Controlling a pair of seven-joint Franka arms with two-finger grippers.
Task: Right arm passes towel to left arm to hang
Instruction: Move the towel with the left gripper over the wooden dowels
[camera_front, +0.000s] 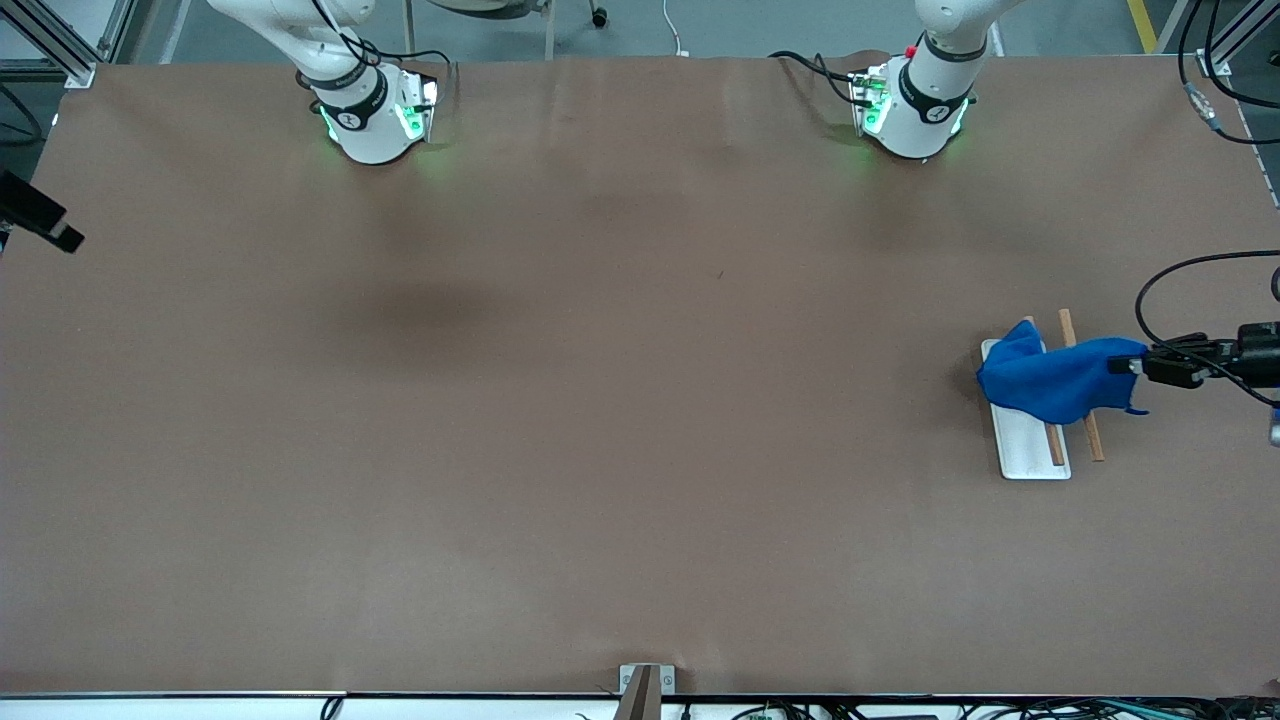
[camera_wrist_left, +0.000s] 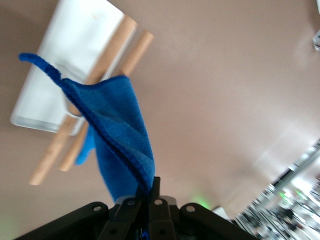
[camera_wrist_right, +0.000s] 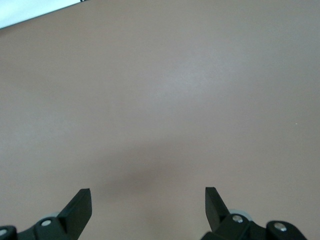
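The left gripper (camera_front: 1128, 366) pinches one end of the towel (camera_front: 1055, 385), which drapes from it across the rack's wooden rails (camera_front: 1080, 398) toward the right arm's end, over the white base (camera_front: 1030, 450). The right gripper (camera_wrist_right: 148, 207) moves, spread open, over bare table (camera_front: 560, 400).

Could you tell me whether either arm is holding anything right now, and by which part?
The left tool pinches the towel by one edge, over the rack. The right tool is open and holds nothing.

Brown table (camera_front: 600, 400) filling the view, grey floor (camera_front: 720, 25) above it, aluminium frame posts (camera_front: 60, 40) at the corners
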